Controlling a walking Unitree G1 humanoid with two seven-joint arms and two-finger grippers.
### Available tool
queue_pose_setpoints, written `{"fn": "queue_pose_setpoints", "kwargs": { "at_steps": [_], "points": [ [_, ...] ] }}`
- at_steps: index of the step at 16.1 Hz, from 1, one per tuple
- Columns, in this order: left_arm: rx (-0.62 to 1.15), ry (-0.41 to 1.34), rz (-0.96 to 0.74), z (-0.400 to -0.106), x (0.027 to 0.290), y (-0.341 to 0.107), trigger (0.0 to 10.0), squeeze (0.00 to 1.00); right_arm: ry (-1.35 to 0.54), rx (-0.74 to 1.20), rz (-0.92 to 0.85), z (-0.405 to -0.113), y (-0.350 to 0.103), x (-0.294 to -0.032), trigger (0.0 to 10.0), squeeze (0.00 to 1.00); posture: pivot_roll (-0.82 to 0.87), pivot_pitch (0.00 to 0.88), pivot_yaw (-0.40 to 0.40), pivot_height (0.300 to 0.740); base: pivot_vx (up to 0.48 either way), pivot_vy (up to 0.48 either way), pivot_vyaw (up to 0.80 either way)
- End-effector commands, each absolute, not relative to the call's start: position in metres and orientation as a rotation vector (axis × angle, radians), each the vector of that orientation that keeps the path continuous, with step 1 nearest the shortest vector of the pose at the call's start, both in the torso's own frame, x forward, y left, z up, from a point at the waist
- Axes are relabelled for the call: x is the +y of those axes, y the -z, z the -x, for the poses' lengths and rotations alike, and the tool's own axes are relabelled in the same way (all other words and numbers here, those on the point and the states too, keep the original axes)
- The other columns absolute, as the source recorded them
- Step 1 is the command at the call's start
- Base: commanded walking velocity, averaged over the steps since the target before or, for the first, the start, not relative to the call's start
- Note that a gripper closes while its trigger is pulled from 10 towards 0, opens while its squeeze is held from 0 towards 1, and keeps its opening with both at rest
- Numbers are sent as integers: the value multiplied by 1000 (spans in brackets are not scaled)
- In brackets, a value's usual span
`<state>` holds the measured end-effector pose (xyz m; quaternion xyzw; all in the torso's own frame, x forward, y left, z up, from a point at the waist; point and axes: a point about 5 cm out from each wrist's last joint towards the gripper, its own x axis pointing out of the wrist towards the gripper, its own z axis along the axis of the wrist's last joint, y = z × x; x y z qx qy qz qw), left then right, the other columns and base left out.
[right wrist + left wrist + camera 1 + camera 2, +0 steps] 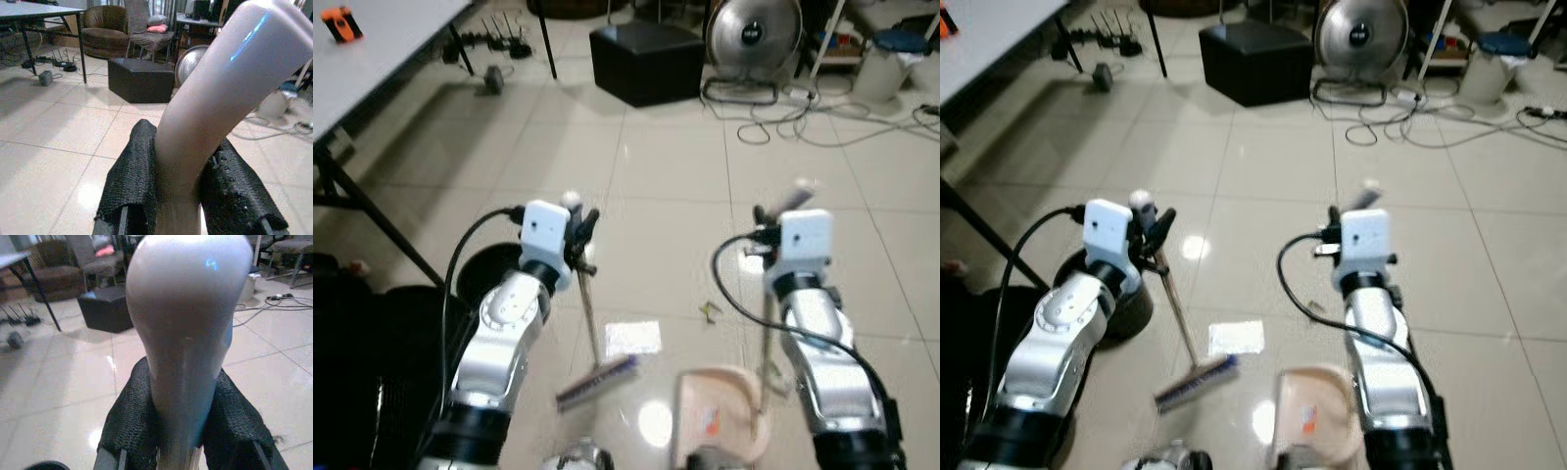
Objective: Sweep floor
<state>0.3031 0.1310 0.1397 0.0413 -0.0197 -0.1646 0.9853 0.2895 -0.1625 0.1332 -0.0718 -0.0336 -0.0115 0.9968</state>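
Your left gripper (579, 227) is clamped on the broom (592, 333), its head on the tiles beside a white paper (632, 338). Your right gripper (773, 211) is clamped on the dustpan (715, 416) handle.

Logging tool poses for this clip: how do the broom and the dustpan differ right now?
The broom, held by the left claw, slants, its purple head beside a white paper scrap. The dustpan, held by the right claw, has an upright handle and a pink tray. Both reach the floor.
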Motion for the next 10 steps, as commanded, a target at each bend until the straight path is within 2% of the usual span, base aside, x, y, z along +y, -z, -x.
{"fn": "queue_pose_setpoints", "kwargs": {
  "at_steps": [1, 4, 10],
  "points": [
    [-100, 316, -98, -307, 134, -151, 10000, 0, 48, -94, 106, -289, -141, -164, 10000, 0, 19, 80, 77, 740, 0, 0, -650],
    [-122, 303, -99, -308, 135, -155, 10000, 0, 45, -95, 109, -290, -142, -165, 10000, 0, 19, 82, 75, 740, 0, 0, -583],
    [-130, 258, -102, -307, 142, -155, 10000, 0, -22, -94, 135, -292, -144, -156, 10000, 0, 28, 86, 64, 740, 0, 0, 0]
  ]
}}
